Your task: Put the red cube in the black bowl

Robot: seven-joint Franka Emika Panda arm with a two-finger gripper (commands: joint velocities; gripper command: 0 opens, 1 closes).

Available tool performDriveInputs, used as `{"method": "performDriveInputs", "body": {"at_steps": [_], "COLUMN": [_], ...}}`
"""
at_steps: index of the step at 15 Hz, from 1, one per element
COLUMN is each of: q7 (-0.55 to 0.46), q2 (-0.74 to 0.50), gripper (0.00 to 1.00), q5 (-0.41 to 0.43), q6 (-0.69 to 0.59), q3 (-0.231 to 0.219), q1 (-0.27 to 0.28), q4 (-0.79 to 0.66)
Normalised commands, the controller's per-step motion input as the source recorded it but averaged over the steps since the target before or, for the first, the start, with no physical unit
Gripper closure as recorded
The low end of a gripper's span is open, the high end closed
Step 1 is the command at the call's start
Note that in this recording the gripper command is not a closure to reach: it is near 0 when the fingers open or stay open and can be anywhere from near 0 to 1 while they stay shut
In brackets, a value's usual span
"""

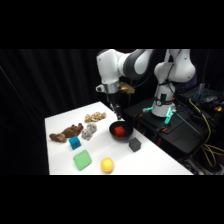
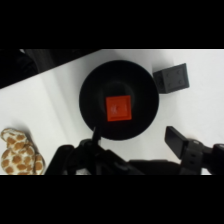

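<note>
The white table (image 1: 150, 160) is the biggest thing here, and it holds all the toys. Above it bends the white robot arm (image 1: 125, 65), which reaches over from its base at the upper right.

The black bowl (image 1: 120, 131) sits on the table near the far edge. It is round and much wider than the blocks. In the wrist view the black bowl (image 2: 90, 100) fills the middle, seen from right above.

The end effector (image 1: 118, 114) hangs well above the bowl. In the wrist view the end effector (image 2: 137, 137) shows two dark fingers, one on each side of the bowl's near edge. They are spread apart and nothing is between them.

A brown stuffed animal (image 1: 66, 133) lies at the left side of the table. A spotted giraffe toy (image 1: 95, 117) lies behind it, closer to the bowl. In the wrist view the giraffe toy (image 2: 20, 152) shows at the lower left corner. A small grey and white toy (image 1: 89, 131) sits between the brown animal and the bowl.

A green block (image 1: 82, 160) lies tilted near the front edge. A yellow ball (image 1: 107, 165) sits just beside it.

A dark grey cube (image 1: 134, 144) stands close to the bowl on its front right side, not touching. A blue cube (image 1: 75, 143) sits near the brown animal.

The red cube (image 1: 119, 131) is the smallest thing. It lies flat inside the black bowl, right in the middle, as the red cube (image 2: 119, 108) shows in the wrist view.
</note>
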Motion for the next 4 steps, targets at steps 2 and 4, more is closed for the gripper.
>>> {"method": "performDriveInputs", "body": {"at_steps": [2,4], "q7": [0.11,0.06], "q2": [-0.48,-0.39], "gripper": [0.0,0.0], "q5": [-0.072,-0.059], "q6": [-0.65,-0.55], "q3": [0.05,0.061], "q1": [-0.008,-0.009], "q4": [0.22,0.24]}}
